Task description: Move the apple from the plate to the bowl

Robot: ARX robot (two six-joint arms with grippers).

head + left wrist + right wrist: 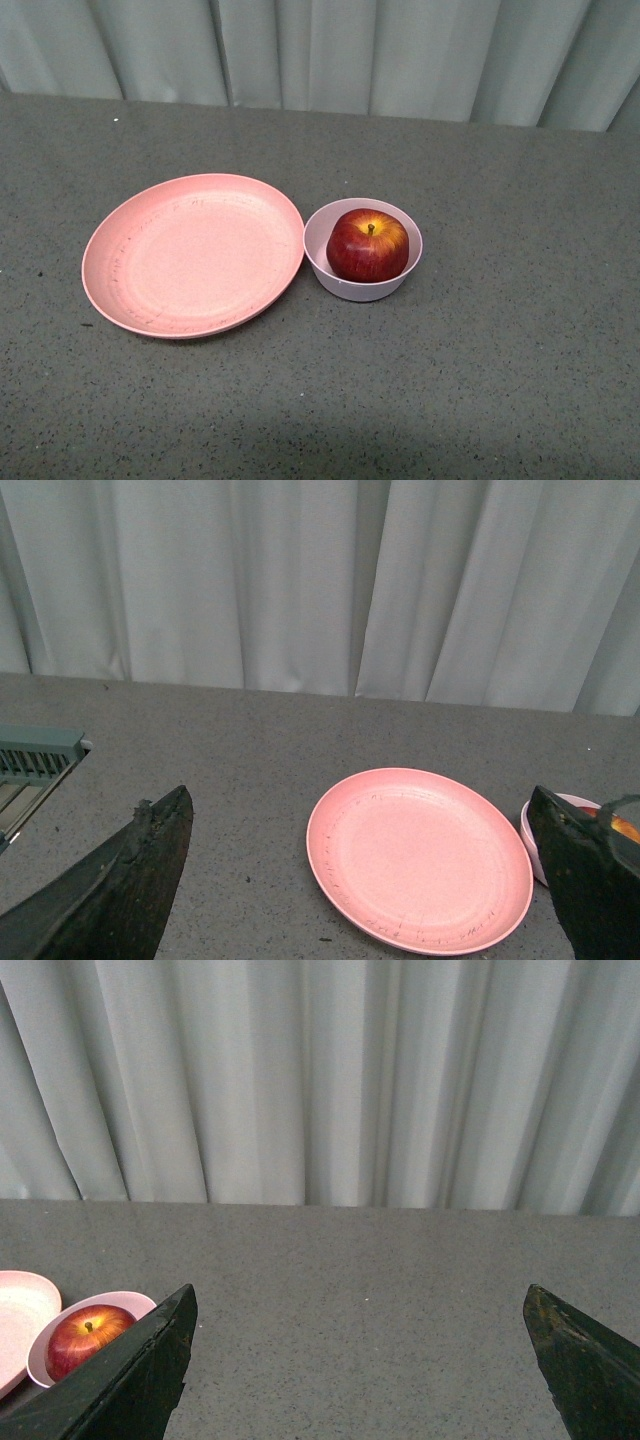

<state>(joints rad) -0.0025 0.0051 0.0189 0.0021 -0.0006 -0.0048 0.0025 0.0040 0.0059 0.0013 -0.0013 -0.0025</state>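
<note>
The dark-red apple [367, 245] with a yellow patch at its stem sits upright inside the small pale pink-lilac bowl [322, 262]. The wide salmon-pink plate [190, 255] lies empty just left of the bowl, rims nearly touching. Neither gripper shows in the front view. My left gripper [360, 810] is open and empty, held back from the plate [420, 858]; its far finger hides most of the bowl [530, 832]. My right gripper [360, 1300] is open and empty over bare table, with the apple [85, 1338] in the bowl [125, 1302] off to one side.
The grey speckled table [500, 380] carries the plate and bowl at its middle. A pale grey-green curtain [350, 50] hangs along the far edge. A grey slatted fixture [35, 760] shows at the edge of the left wrist view.
</note>
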